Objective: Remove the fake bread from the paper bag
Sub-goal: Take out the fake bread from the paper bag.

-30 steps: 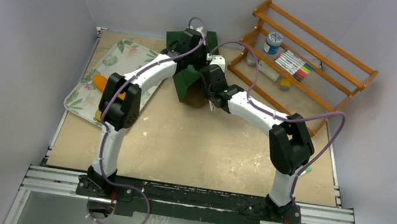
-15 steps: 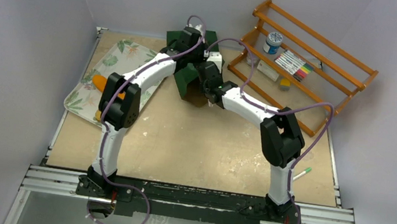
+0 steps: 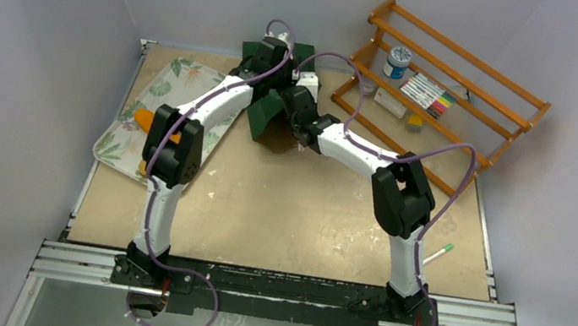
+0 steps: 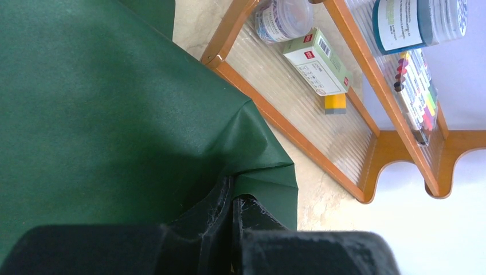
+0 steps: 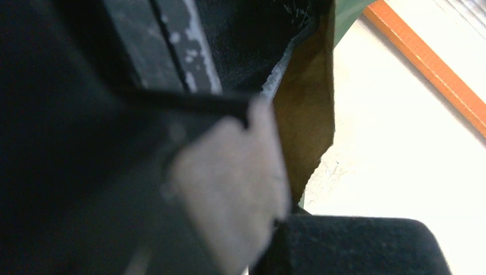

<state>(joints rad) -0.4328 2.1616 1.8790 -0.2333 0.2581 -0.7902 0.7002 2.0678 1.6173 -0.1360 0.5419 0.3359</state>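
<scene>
The dark green paper bag (image 3: 269,107) lies at the back middle of the table, its brown inside (image 3: 278,139) facing the near side. My left gripper (image 3: 271,71) is shut on a green edge of the bag (image 4: 103,103), its fingers pressed together (image 4: 234,197). My right gripper (image 3: 290,120) is at the bag's mouth, tips hidden inside. In the right wrist view I see the brown kraft wall (image 5: 304,114), one black finger (image 5: 355,246) and a blurred pale shape (image 5: 229,177) close to the lens. I cannot tell whether that shape is bread.
A floral tray (image 3: 122,140) with an orange piece (image 3: 144,119) lies at the left. A wooden rack (image 3: 441,90) with markers, a jar and a box (image 4: 315,60) stands at the back right, close to the bag. A green pen (image 3: 437,252) lies near the right edge.
My right arm has pushed left and back, bringing its gripper into the bag's mouth. My left gripper has drawn slightly back with the bag's edge still in it.
</scene>
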